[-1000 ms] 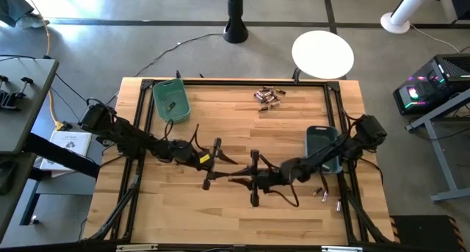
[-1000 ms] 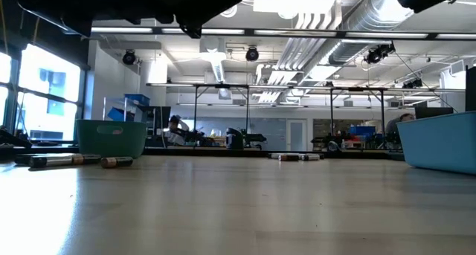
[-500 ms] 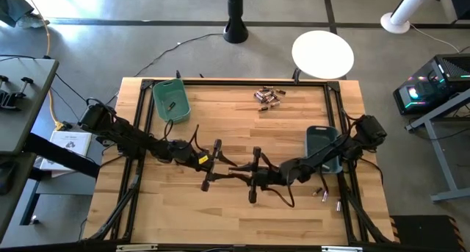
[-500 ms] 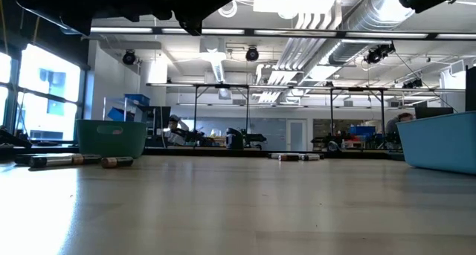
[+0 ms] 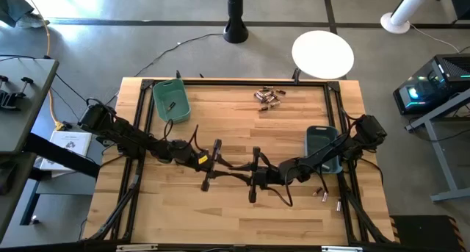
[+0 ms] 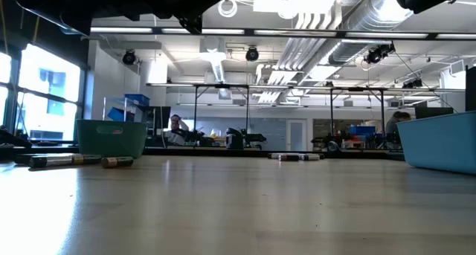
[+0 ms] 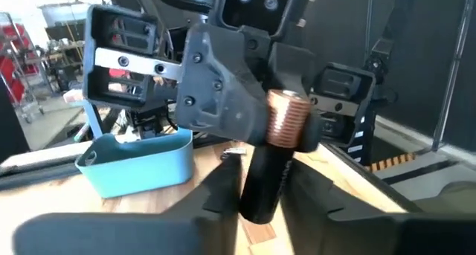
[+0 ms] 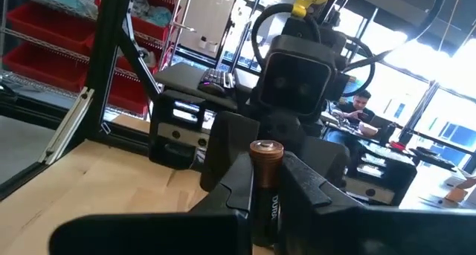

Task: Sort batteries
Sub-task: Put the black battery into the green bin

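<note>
A green rectangular plastic bin (image 6: 111,138) and dark cylindrical batteries (image 6: 73,160) sit on the pale wooden bench (image 6: 238,207); a blue-grey plastic bin (image 6: 440,142) stands opposite.

One camera hangs overhead looking straight down on the whole surface (image 5: 242,215), another sits at surface height staring level into the room, and each wrist camera looks close past its own fingers at the other arm, all sharing the mid-surface.

Two bins, a green one (image 5: 171,100) and a blue one (image 5: 323,148); two arms.
</note>
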Motion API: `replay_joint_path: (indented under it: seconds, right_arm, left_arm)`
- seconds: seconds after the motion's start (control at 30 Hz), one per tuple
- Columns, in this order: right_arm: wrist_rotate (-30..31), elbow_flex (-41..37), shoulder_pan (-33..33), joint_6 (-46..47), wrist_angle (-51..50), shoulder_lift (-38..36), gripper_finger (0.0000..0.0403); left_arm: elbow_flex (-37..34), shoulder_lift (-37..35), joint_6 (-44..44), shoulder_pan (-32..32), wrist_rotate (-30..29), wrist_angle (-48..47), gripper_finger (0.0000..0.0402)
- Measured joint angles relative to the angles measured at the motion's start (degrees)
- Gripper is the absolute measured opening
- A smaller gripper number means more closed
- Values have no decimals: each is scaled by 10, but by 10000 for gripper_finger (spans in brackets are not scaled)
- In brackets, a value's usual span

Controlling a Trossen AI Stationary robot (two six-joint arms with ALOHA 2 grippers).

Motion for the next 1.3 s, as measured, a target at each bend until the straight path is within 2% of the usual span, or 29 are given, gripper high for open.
replay_joint_path:
  seconds: [0.07,0.23,0.43,0.53,0.63,0.83,0.97,1.1,1.2,1.3]
  right_arm:
    - [1,0,0,11,-1,0,19]
    - [-1,0,-9,52,-17,-1,43]
    - [-17,0,-29,126,-25,-1,118]
    - [-32,0,-40,146,-15,-1,155]
    - [-31,0,-49,128,15,-3,175]
    - [-24,0,-41,25,137,-20,180]
    - [20,0,-18,-18,129,-46,180]
    - [84,0,13,-25,49,-57,181]
    - [109,0,30,29,-18,-58,181]
    - [97,0,38,106,-75,-54,181]
  left_arm:
    - [0,0,18,0,1,0,42]
    - [-1,0,28,0,-7,-1,41]
    - [-2,0,25,1,-22,-1,41]
    - [-1,0,20,0,-51,-3,41]
    - [0,0,11,1,-101,-22,41]
    - [0,0,-33,1,-186,-85,41]
    - [0,-37,-85,5,-274,-188,41]
    - [14,-127,-157,36,-350,-378,41]
    - [59,-196,-215,83,-362,-562,41]
    - [131,-230,-260,149,-344,-756,41]
